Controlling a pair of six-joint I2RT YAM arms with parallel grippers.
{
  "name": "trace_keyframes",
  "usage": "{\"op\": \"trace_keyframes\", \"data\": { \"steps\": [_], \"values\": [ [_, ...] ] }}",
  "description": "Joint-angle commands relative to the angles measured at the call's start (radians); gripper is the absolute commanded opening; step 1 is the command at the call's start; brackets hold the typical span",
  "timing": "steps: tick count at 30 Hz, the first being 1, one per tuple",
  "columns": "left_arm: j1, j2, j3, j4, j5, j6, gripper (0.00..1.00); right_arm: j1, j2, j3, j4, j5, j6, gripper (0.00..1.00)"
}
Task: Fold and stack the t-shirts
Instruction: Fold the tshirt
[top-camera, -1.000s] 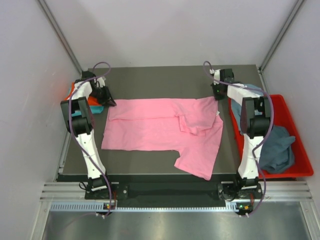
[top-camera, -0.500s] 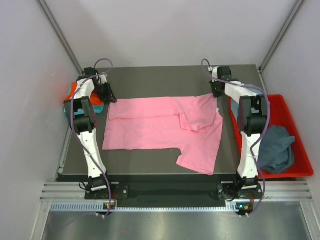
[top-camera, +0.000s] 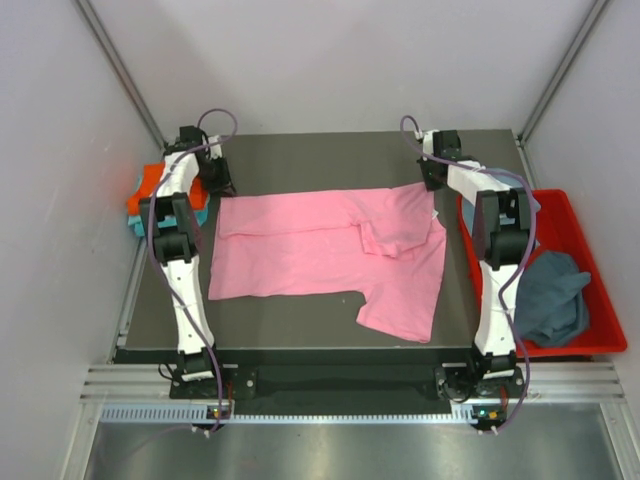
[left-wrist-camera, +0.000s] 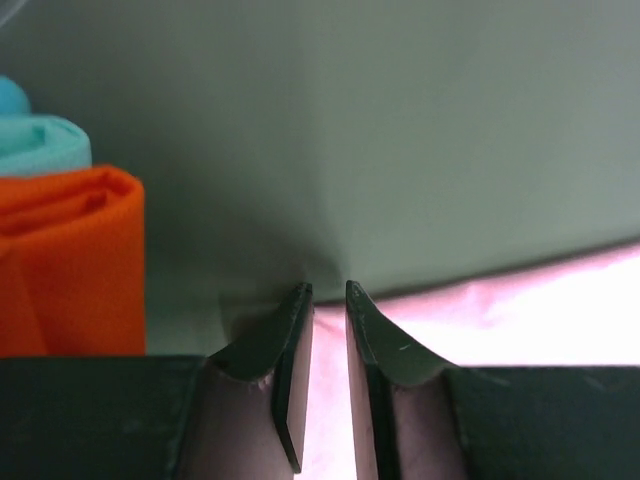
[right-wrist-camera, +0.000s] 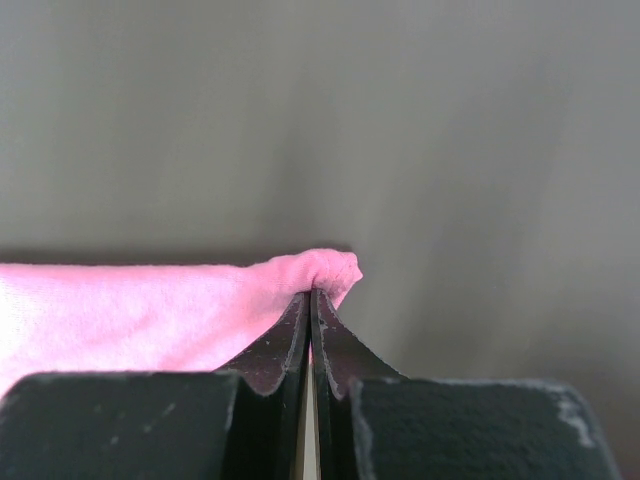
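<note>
**A:** Where is the shirt, and what has hold of it?

**B:** A large pink cotton t-shirt lies spread on the dark grey tabletop, with one sleeve flopped in over its middle. The right gripper is pressed fully together. A small bunch of pink fabric is nipped at its fingertips and trails off to their left. Bare table lies beyond the tips.

**A:** And the other arm?

**B:** The left gripper shows only a thin slot between its fingers. Pink cloth fills that slot and runs off to their right. Whether it is pinched is uncertain, given the glare in the gap. Left of those fingers sits a folded orange t-shirt, with a folded teal t-shirt showing just behind it.

**A:** Which step is this?

**B:** Most likely the start of folding the pink one. Each arm is at a far corner, and the far edge is drawn out between them. The next move is to drag the shirt farther toward the back of the table. A rumpled grey-blue t-shirt waits in the red plastic bin, well off to the right of the right fingers.
</note>
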Motion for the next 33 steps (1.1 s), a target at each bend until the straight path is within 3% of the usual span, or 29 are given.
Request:
{"op": "trace_keyframes", "data": {
  "steps": [1, 6, 14, 26, 33],
  "values": [
    [-0.019, -0.048, 0.001, 0.042, -0.145, 0.043, 0.27, 0.005, 0.018, 0.012, 0.042, 0.022, -0.016, 0.0],
    [-0.013, -0.152, -0.057, -0.004, -0.209, 0.06, 0.35, 0.006, 0.014, 0.002, 0.051, 0.019, -0.019, 0.0],
    [-0.001, -0.192, -0.091, -0.049, -0.243, 0.09, 0.39, 0.021, 0.021, 0.012, 0.053, 0.013, -0.016, 0.0],
    [-0.001, -0.071, -0.065, -0.07, -0.153, 0.069, 0.41, 0.025, 0.012, 0.001, 0.054, 0.014, -0.019, 0.0],
    [0.001, -0.037, -0.037, -0.062, -0.139, 0.069, 0.34, 0.025, 0.003, -0.007, 0.054, 0.02, -0.024, 0.0]
  ]
}}
